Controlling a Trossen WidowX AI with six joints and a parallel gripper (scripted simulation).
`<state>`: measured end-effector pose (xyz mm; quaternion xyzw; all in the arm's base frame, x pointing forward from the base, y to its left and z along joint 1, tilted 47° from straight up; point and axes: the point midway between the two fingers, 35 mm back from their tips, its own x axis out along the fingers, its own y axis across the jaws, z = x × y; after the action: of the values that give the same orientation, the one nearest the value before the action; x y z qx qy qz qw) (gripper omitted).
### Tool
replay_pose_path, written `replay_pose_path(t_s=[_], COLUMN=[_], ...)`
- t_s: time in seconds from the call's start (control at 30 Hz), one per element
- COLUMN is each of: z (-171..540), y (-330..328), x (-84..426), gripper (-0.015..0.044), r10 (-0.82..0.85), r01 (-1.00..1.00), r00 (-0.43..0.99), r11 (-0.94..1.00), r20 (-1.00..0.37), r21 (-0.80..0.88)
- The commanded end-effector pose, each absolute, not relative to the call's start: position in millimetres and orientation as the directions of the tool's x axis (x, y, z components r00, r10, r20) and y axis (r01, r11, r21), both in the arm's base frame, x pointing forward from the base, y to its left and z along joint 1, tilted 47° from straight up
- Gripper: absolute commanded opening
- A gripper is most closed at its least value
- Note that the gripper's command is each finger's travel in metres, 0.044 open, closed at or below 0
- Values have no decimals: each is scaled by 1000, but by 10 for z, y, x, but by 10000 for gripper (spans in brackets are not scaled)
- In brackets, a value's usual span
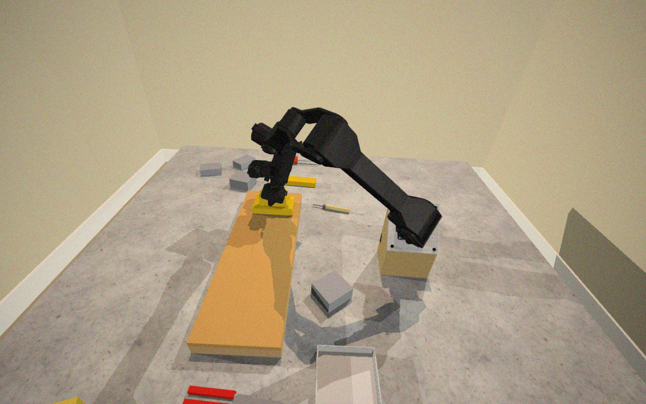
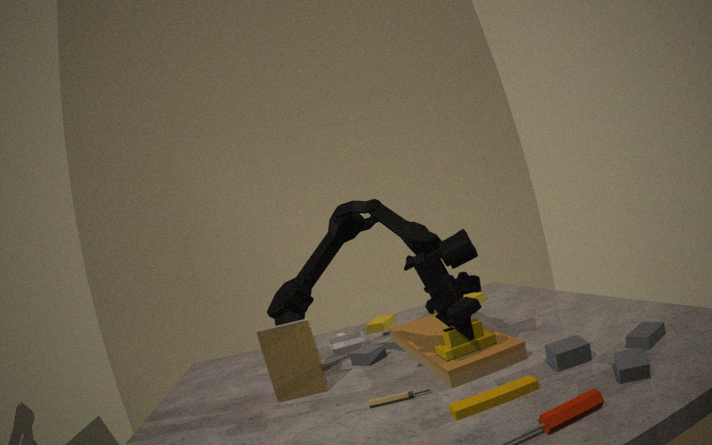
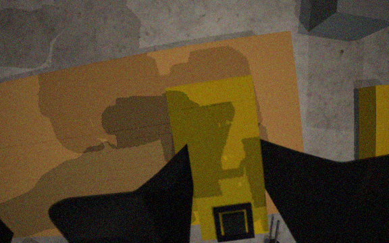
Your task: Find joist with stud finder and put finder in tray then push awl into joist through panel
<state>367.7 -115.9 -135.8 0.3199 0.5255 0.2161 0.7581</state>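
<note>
My gripper is shut on the yellow stud finder. It holds the stud finder flat, at or just over the far end of the orange floor panel; whether they touch I cannot tell. A square dark window on the stud finder shows no light. The awl, with a beige handle and thin tip, lies on the table between the panel and the arm's base. The pale tray stands beyond the panel's near end. The joist is hidden.
A yellow bar and an orange-handled tool lie past the panel's far end, near several grey blocks. Another grey block sits between panel and base. Red bars lie near the tray.
</note>
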Motion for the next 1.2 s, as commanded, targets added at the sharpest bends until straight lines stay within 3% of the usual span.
replay_pose_path(t_s=[0.0, 1.17], z=[-1270, -837], y=[-1066, -633], x=[3695, 3699], gripper=[0, 0], r10=[670, 673], r01=[1, 2], r00=[353, 352], r11=[698, 695], r20=[-653, -651], r21=[716, 719])
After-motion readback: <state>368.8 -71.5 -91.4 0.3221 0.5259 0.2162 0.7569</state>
